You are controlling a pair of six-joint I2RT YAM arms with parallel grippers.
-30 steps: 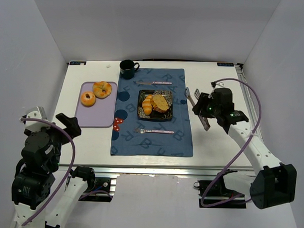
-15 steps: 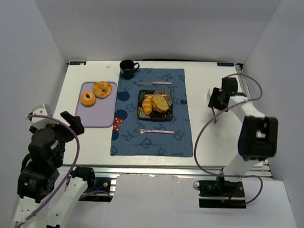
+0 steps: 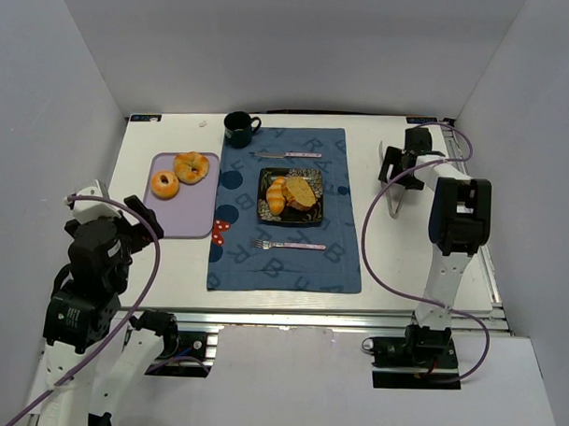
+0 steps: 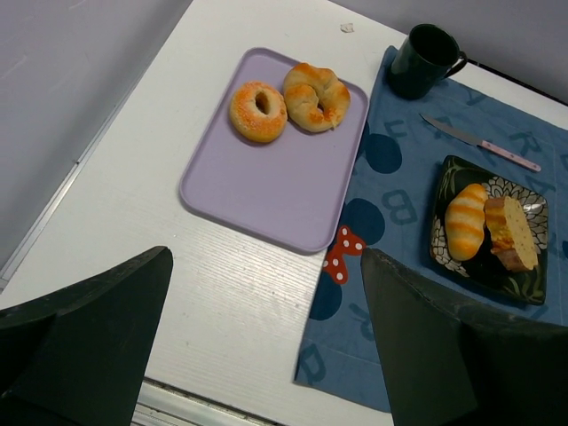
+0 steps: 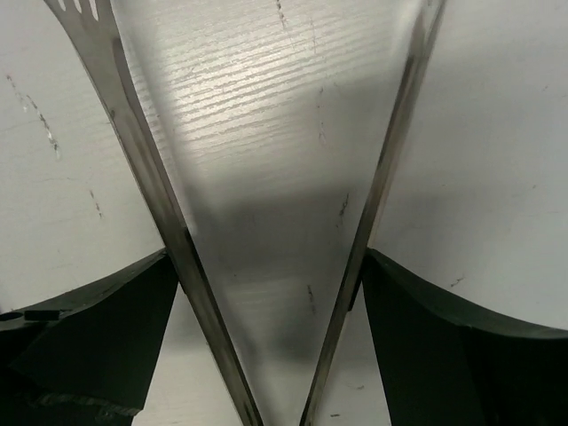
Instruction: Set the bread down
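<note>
A blue placemat (image 3: 287,269) is laid across the middle of the white surface (image 3: 184,266), and a black patterned plate (image 4: 525,289) is set at its centre. Two pieces of bread are carried on that plate: a striped roll (image 4: 466,222) on the left and a thick slice (image 4: 510,232) touching it on the right. Left of the placemat, a lavender tray (image 4: 266,186) is seen with a bagel (image 4: 258,111) and a twisted roll (image 4: 317,96) side by side at its upper end, touching each other. A dark mug (image 4: 424,60) is placed at the upper left corner of the placemat, a knife (image 4: 484,142) is laid above the plate, and a fork (image 3: 291,244) below it. At the upper right of the overhead view, metal tongs (image 5: 133,160) are lying on the bare surface, well apart from the plate. The right claw (image 5: 266,257) is spread wide around them, the two tong arms running close along the inner edges of its fingers; whether they are pressed cannot be told. The left claw (image 4: 266,257) is spread apart over the lower left of the surface, with nothing between its fingers.
</note>
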